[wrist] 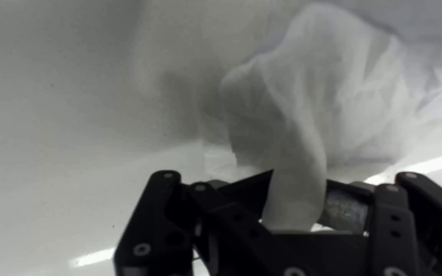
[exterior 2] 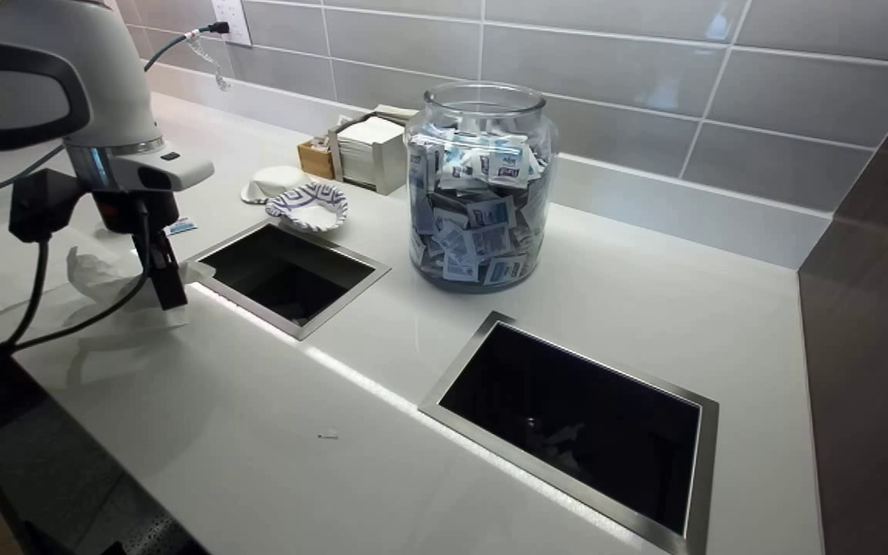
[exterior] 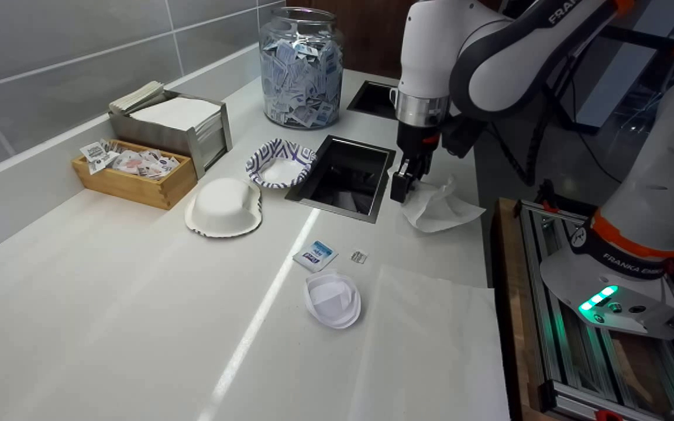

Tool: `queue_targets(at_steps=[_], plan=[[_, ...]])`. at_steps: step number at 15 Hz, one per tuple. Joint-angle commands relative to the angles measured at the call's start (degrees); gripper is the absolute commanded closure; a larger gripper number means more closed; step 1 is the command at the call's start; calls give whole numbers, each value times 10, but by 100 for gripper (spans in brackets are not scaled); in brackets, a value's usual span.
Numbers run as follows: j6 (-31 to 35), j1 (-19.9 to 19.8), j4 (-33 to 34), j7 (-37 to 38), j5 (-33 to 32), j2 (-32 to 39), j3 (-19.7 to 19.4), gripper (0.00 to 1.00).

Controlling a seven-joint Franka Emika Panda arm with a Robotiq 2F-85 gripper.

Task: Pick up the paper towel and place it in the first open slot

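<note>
A soft paper towel (exterior: 442,211) held in the jaws, just beside the open slot (exterior: 337,211)

In an exterior view, the paper towel stands in crumpled peaks beside and below the jaws, near the edge of the bench (exterior: 109,304). The jaws look closed on it near its slot-side end; whether its lower corner touches the bench, I cannot tell. Such paper should weigh almost nothing and bend at a breath, so expect the free part to trail.

In an exterior view, a patterned bowl (exterior 2: 313,206) sits by the slot, and white paper shows on both sides of the jaws. That suggests a hold inside the sheet, safer, I judge, than a bare corner, which could tear or slip out.

In the wrist view, a thick fold rises between the jaws and hides where their tips would meet, so the grip is inferred. A gathered fold suits thin paper best. The loose side may snag on the slot's rim; lower it bunched.
</note>
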Motion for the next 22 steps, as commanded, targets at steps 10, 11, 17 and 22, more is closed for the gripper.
queue_targets(at_steps=[10,11,17,22], plan=[[-106,16,-9,1,-4,-121,23,8],[-111,19,-8,-2,-3,-121,24,2],[-110,49,-2,-62,29,-69,18,0],[-89,58,-5,-88,26,-8,19,0]])
